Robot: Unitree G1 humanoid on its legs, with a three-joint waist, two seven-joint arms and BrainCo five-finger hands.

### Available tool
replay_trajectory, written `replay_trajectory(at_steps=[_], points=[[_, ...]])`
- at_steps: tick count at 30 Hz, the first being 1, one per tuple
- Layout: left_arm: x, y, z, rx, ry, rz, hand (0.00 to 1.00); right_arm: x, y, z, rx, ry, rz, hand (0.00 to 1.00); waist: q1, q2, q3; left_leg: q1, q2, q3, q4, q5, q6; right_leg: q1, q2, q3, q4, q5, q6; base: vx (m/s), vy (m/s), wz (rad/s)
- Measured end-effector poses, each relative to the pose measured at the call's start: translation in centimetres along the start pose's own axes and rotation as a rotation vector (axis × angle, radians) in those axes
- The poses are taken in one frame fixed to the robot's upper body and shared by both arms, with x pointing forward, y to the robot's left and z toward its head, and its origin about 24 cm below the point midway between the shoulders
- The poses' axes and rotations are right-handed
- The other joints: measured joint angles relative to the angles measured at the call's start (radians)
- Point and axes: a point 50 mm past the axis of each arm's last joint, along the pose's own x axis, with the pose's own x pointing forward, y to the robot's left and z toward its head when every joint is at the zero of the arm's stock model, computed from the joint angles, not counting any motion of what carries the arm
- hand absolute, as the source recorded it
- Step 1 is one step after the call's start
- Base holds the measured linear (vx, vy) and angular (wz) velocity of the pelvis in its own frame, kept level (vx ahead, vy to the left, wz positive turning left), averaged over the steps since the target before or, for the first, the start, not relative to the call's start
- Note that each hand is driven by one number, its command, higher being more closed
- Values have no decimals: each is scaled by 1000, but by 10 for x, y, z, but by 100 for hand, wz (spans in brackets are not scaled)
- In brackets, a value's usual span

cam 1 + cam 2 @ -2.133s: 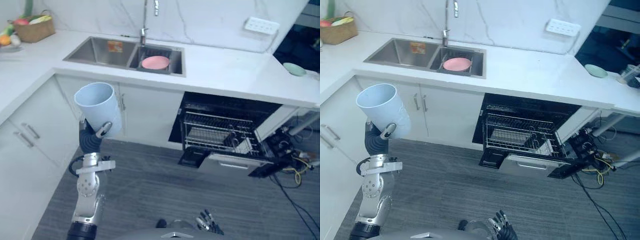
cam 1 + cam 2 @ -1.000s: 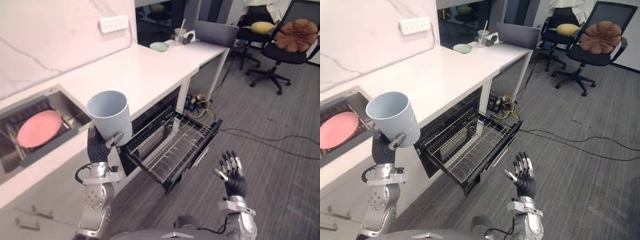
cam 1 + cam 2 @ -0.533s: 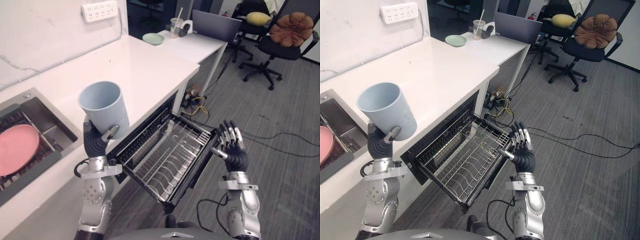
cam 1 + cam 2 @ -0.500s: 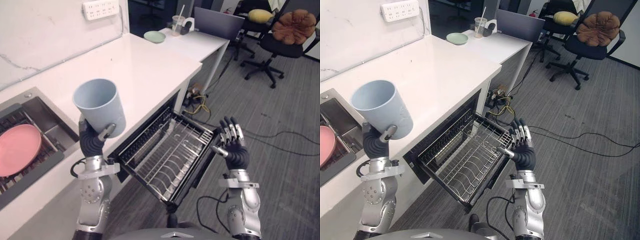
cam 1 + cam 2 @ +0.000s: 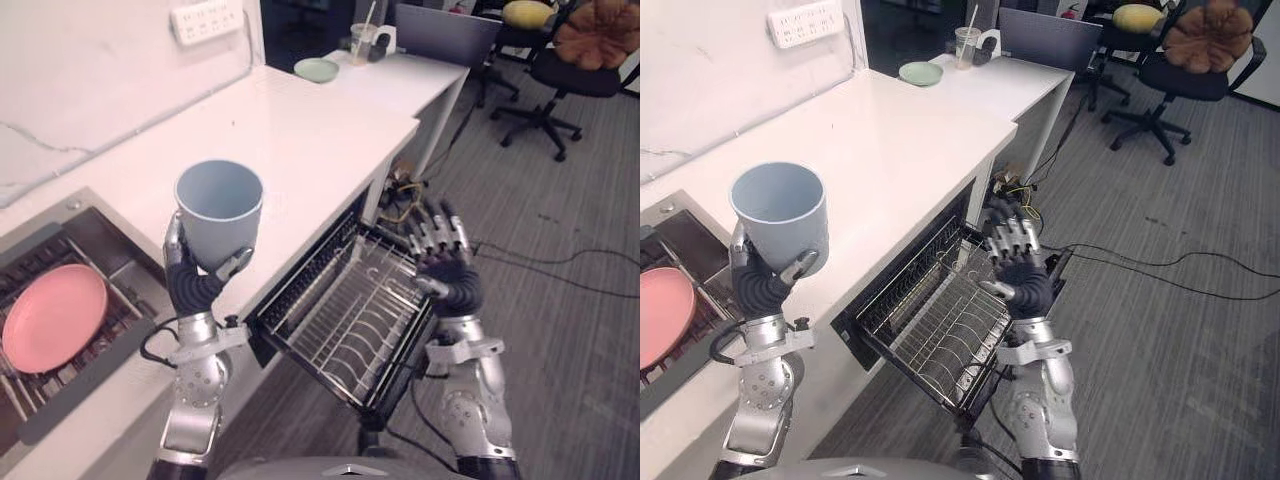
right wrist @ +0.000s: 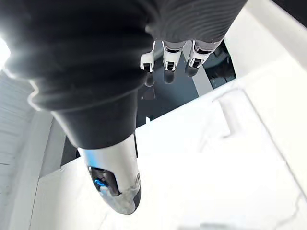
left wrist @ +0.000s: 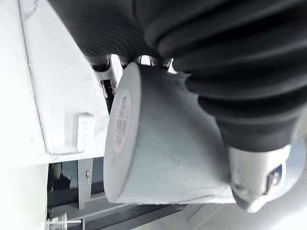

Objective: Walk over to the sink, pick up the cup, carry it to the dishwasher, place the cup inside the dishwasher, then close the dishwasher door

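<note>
Left eye view: pale blue cup [image 5: 218, 212] upright, mouth up, gripped low on its wall by left hand [image 5: 190, 287] — fingers and thumb curled round it; held up in front of white counter [image 5: 300, 130], between sink [image 5: 110, 250] on the left and dishwasher rack [image 5: 345, 320] on the right; rack pulled out below counter edge; right hand [image 5: 448, 278] at rack's right side — fingers straight and spread, holding nothing; pink plate [image 5: 52, 318] lying in sink; green plate [image 5: 317, 69] far along counter.
</note>
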Motion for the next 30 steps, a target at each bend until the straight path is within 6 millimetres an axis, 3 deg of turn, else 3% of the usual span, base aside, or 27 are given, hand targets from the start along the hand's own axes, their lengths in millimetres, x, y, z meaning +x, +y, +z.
replay_trajectory(at_steps=[5,12,30], points=[[-2,-9,-13,114,40,-14,100,20,17,4,59,-63,93,0,0,-14,-8,-7,5,-1,-1,0,0,-7,5,0,0,0,0,0,0,0],[1,-25,-15,141,28,-51,100,32,36,-2,145,-44,126,0,-3,-16,-13,4,12,-1,-7,2,-3,3,8,0,-4,0,0,-27,-13,0],[-13,-46,-19,128,56,-142,100,37,57,-22,238,57,85,0,-4,-57,-72,6,6,1,-86,62,-10,-16,13,0,-11,-3,-2,-80,-37,-1]])
